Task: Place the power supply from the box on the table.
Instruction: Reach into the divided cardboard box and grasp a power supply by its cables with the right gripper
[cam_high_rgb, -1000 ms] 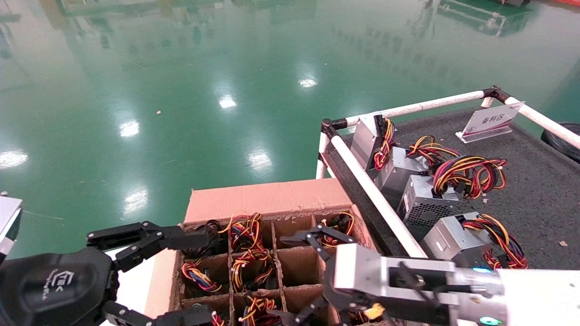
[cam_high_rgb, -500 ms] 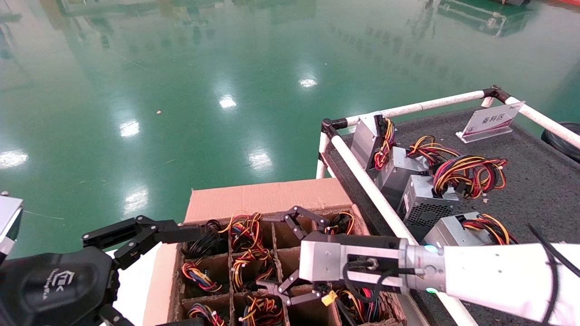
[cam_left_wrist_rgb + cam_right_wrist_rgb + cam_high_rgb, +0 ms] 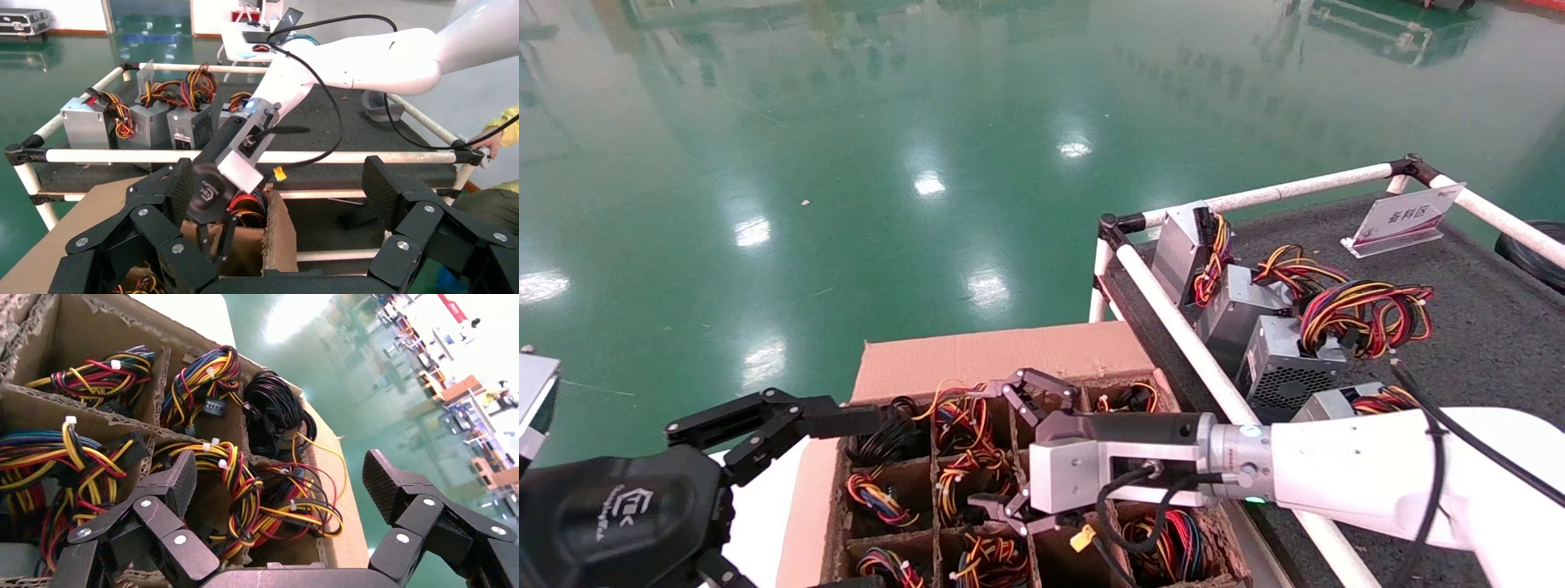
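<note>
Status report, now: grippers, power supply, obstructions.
Right gripper open, empty, over the box. Left gripper open beside it. Power supply not yet gripped. Cardboard dividers crowd the cells.

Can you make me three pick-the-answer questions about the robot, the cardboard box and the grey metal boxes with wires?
1. Where is the right gripper?
A. over the box
B. over the table
C. near the floor

2. How many grey units sit on the table?
A. one
B. four
C. nine

3. How are the right gripper's fingers?
A. shut on wires
B. spread open, empty
C. hidden

Answers: 1 A, it hangs above the cells. 2 B, four line the white rail. 3 B, the right wrist view shows nothing between them.
</note>
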